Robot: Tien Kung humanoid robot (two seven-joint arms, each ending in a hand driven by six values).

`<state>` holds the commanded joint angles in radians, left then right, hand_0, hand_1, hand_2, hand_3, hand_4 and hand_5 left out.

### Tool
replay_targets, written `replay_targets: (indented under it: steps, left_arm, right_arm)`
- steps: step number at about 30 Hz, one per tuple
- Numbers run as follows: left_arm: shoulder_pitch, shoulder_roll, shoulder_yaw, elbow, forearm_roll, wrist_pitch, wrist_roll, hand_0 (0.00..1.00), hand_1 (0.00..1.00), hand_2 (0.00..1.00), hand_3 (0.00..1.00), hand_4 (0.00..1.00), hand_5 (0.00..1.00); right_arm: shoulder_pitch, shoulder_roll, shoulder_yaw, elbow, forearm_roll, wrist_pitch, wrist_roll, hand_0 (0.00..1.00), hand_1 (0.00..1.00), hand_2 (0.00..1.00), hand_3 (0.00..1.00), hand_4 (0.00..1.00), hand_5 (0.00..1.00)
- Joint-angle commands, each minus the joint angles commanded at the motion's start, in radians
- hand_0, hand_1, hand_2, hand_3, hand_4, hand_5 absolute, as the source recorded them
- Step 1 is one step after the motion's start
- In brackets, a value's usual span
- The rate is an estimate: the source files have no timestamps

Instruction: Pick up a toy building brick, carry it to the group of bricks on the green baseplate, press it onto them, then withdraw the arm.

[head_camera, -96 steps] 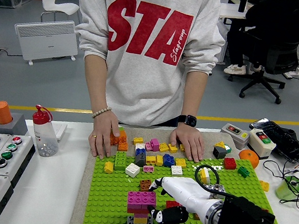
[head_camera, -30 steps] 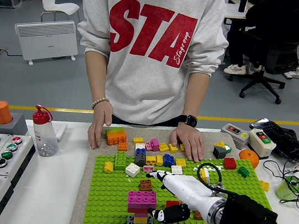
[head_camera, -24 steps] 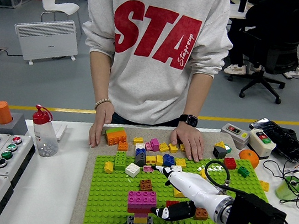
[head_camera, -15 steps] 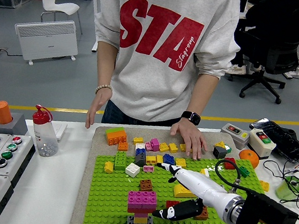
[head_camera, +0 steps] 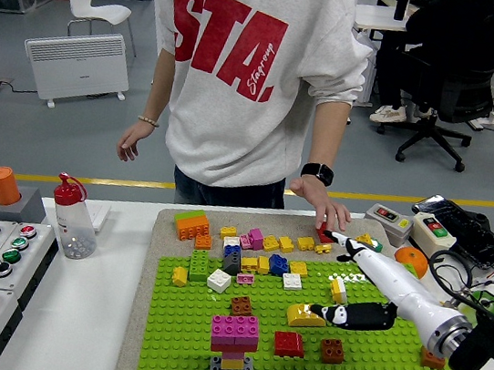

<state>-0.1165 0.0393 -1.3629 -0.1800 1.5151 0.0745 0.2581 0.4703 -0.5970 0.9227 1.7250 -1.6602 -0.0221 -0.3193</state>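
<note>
A: Right hand (head_camera: 364,284), what is it doing?

B: Drawing back toward the right, stretched over the right part of the baseplate (head_camera: 179,341). Index finger pointing toward the far edge, thumb spread low, nothing between them. Open and empty, I'd say.

A: Where is it now?

B: Fingertip is sitting close to the person's hand (head_camera: 324,212), which is holding a red brick (head_camera: 324,234) just past the baseplate's far right edge. Looks like the person is setting it on the mat, so the robot is likely not going for that one. That's a guess.

A: And the target group?

B: Stack (head_camera: 233,343) near the front edge, left of centre: pink brick on top, blue and grey below. Well apart from the hand. A yellow wedge (head_camera: 305,316), a red block (head_camera: 289,344) and a brown block (head_camera: 331,351) are sitting on studs between them.

A: Loose bricks?

B: Spread along the far edge on the mat (head_camera: 160,228), probably as supply within reach.

A: Left arm?

B: Not showing.

A: Progress?

B: Grasp, carry and press done; arm withdrawing.
</note>
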Motion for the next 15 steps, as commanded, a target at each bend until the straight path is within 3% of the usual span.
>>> replay_targets:
  steps: [1, 9, 15]
  left_arm:
    - [0.001, 0.0, -0.001, 0.0, 0.001, 0.0, 0.0, 0.653, 0.69, 0.672, 0.577, 0.283, 0.998]
    - [0.003, -0.002, -0.002, 0.0, 0.0, 0.0, -0.002, 0.653, 0.69, 0.672, 0.578, 0.282, 0.998]
    - [-0.001, -0.002, 0.002, 0.0, -0.006, 0.001, -0.004, 0.653, 0.69, 0.672, 0.578, 0.282, 0.998]
  right_arm:
    - [-0.005, -0.004, 0.003, -0.015, -0.016, -0.002, 0.001, 0.836, 0.79, 0.928, 0.927, 0.742, 0.232]
    - [-0.025, -0.008, 0.004, -0.168, -0.109, -0.039, 0.028, 0.815, 0.777, 0.892, 0.891, 0.732, 0.217]
    - [-0.024, 0.011, 0.004, -0.275, -0.097, -0.088, 0.081, 0.812, 0.765, 0.867, 0.859, 0.701, 0.217]
